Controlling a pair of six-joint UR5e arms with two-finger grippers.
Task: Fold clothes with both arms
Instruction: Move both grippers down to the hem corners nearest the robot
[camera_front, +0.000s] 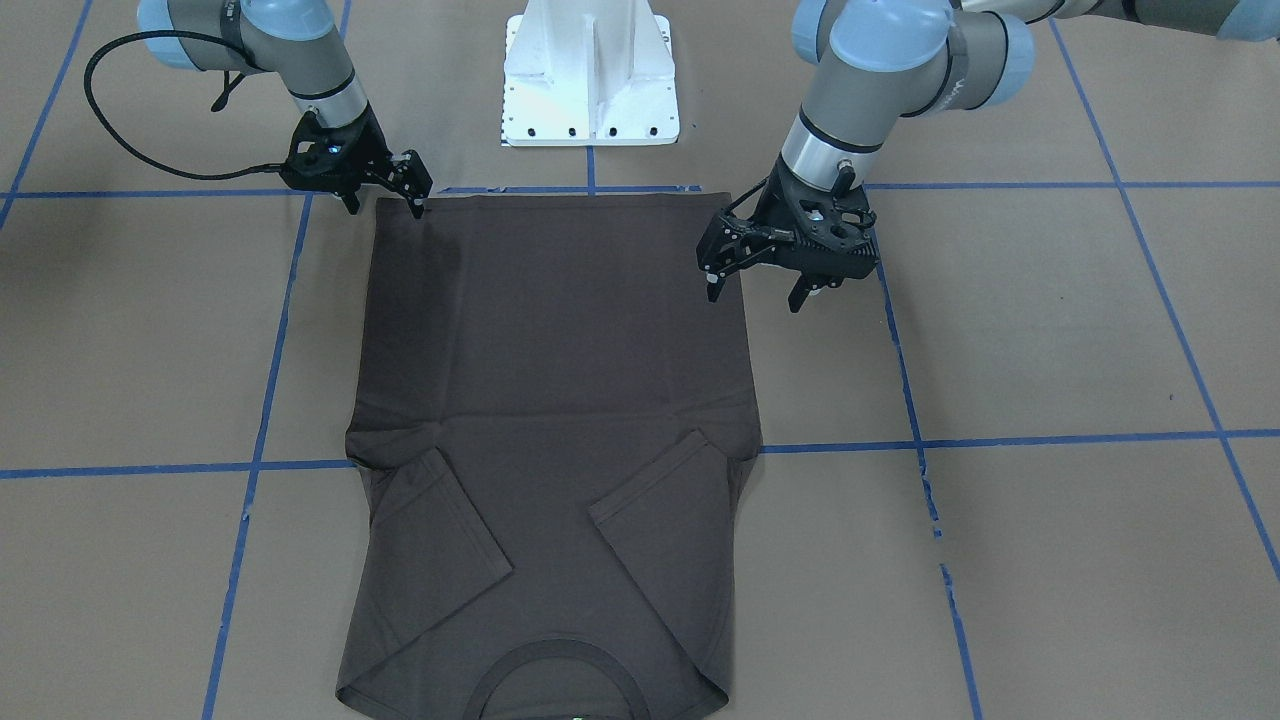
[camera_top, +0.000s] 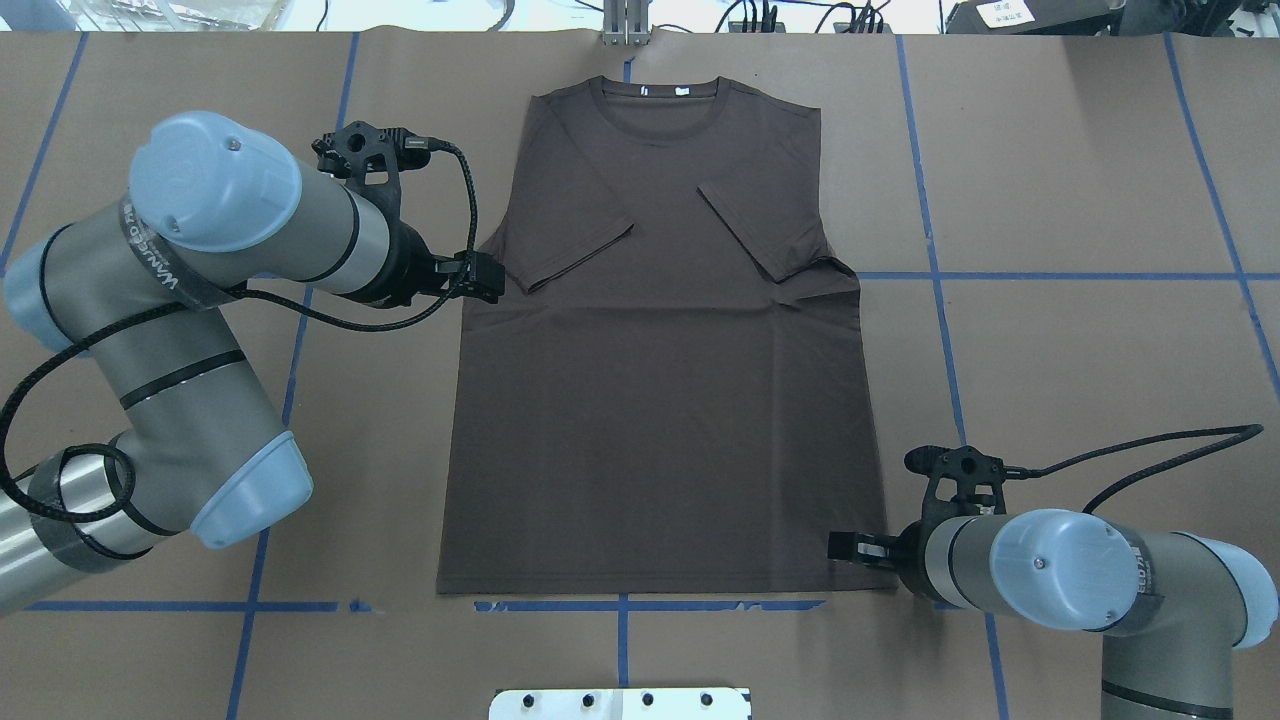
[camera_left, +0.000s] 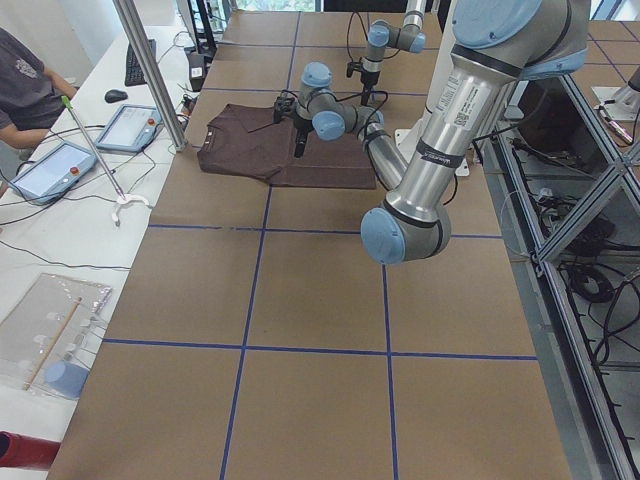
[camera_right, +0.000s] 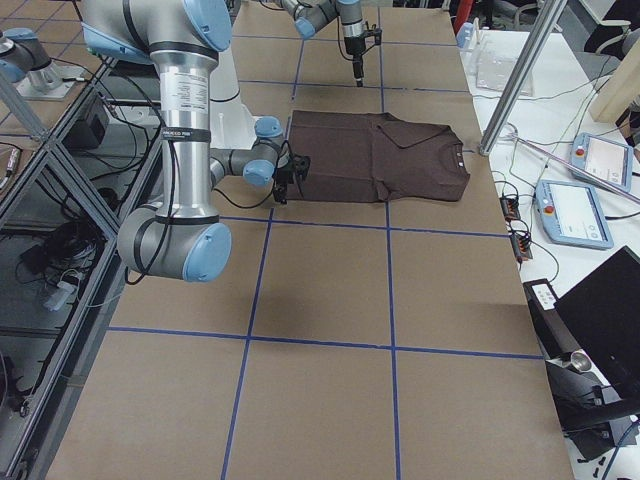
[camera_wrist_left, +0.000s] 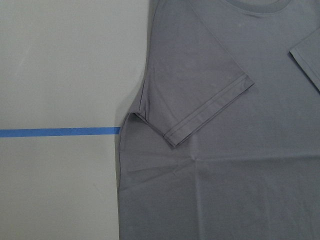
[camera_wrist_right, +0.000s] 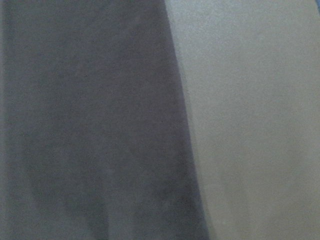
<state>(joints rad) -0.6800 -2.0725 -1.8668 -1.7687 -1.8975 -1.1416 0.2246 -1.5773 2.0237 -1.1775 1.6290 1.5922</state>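
Note:
The dark grey-brown T-shirt (camera_front: 550, 380) lies flat on the table, hem toward the robot base, collar (camera_top: 655, 95) at the far edge. Both sleeves (camera_top: 570, 245) are folded inward over the chest. My left gripper (camera_front: 755, 295) is open and hovers over the shirt's side edge near the armpit, seen too in the overhead view (camera_top: 487, 283). Its wrist view shows the folded sleeve (camera_wrist_left: 210, 100) below. My right gripper (camera_front: 385, 207) is open and low at the hem corner, one fingertip (camera_front: 418, 208) at the cloth. Its wrist view shows the shirt edge (camera_wrist_right: 90, 125) very close.
The white pedestal base (camera_front: 590, 75) stands just behind the hem. Blue tape lines (camera_front: 1000, 440) cross the brown table. A metal post (camera_right: 520, 70) rises at the far edge near the collar. Tablets (camera_left: 50, 165) lie on a side desk beyond.

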